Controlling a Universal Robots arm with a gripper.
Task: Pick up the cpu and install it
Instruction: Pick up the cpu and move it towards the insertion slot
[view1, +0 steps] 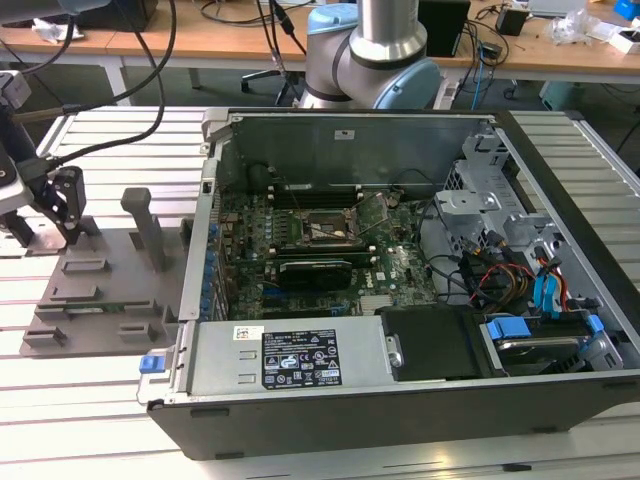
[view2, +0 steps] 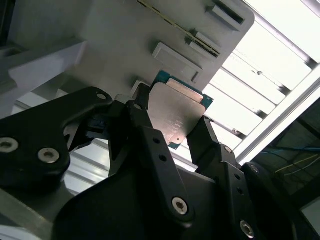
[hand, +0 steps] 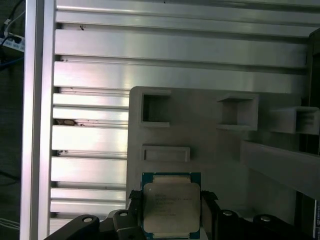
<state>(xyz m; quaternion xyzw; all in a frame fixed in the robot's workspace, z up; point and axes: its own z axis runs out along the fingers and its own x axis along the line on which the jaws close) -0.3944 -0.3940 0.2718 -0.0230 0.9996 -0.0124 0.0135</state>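
Second wrist view: fingers clamp cpu; grey fixture beneath

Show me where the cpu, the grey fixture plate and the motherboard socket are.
cpu (hand: 171, 210): first wrist view, middle of its metal top.
grey fixture plate (hand: 215, 155): first wrist view, bare flat surface.
motherboard socket (view1: 318, 231): exterior view, middle of the socket.

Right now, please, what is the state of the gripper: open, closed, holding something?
The gripper is closed on the cpu, holding it by two opposite edges over the grey fixture plate.
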